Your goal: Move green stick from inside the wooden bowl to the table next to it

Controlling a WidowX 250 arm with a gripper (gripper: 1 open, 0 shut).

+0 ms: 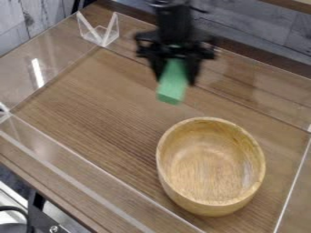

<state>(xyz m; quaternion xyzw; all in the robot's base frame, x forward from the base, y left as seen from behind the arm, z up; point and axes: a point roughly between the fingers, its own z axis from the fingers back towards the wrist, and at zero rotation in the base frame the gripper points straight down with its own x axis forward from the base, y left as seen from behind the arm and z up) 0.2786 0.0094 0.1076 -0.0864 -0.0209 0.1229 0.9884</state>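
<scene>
So my claw [175,65] is clamped on the green stick [173,87] up above the tabletop [97,100], top centre of frame, and letting go too high could send it bouncing or rolling.

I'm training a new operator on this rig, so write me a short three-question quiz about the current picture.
1. True or false: the green stick lies inside the wooden bowl.
2. Multiple choice: what holds the green stick?
a) A person's hand
b) The robot's jaws
c) Nothing; it stands on the bowl's rim
3. Fill in the blank: with the task in mind, the stick still has to be set down on the ______.

Key:
1. False; it is held away from the bowl, farther back in the view.
2. b
3. table
</scene>
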